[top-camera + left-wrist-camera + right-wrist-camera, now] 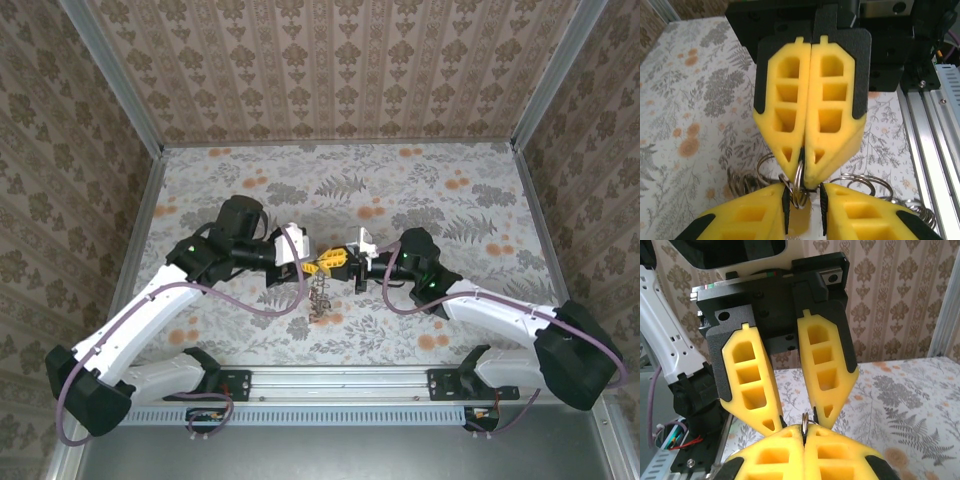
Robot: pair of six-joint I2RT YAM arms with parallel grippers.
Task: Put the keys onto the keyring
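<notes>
Up close, my right end effector (804, 434) pinches the keyring (804, 420) fully closed, steadying it. My left end effector (800, 421) stands slightly parted around it, gripping nothing. Keys (320, 296) dangle beneath.

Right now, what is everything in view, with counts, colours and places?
thin grey metal ring: one, silver-grey, pinched in the right hand, standing inside the open left hand.
cluster of small grey metal keys and loops: one bunch, number unclear, hanging below both hands.
flowered tablecloth: one, pale grey with orange blooms, under everything.
patterned wallpaper walls: three, beige, around the cloth.
silver aluminium rail: one, near edge.
left hand: one, yellow and black, open.
right hand: one, yellow and black, shut on the ring.
</notes>
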